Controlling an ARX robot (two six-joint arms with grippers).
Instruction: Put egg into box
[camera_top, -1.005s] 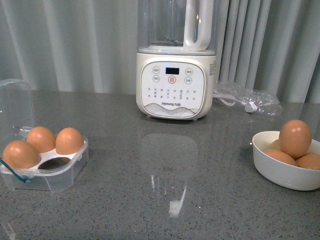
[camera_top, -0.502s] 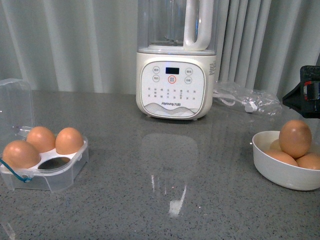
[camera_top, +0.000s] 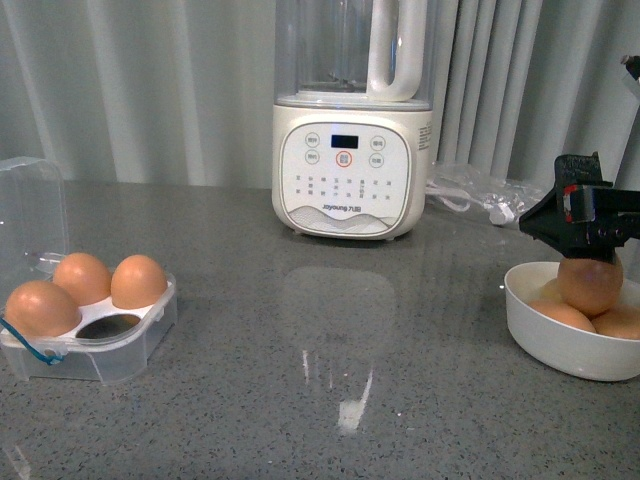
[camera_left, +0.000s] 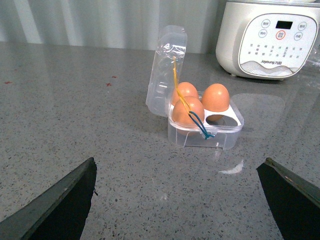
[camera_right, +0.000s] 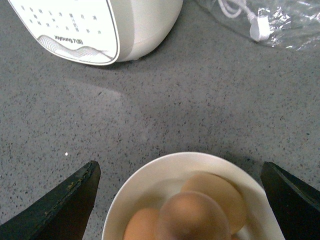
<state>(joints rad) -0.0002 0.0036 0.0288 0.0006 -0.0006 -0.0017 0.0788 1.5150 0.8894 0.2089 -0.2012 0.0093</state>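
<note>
Grey counter, three eggs in box, four in bowl; left claw spread, right claw spread over top egg.

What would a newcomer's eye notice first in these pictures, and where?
First the tall white blender at the back centre of the grey counter. Then the black right gripper, open, just over the top egg in the white bowl at the right. At the left, the open clear box holds three eggs, with one cell empty.

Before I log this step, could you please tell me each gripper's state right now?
Left gripper: open, empty.
Right gripper: open, empty, over the top egg in the bowl.
</note>
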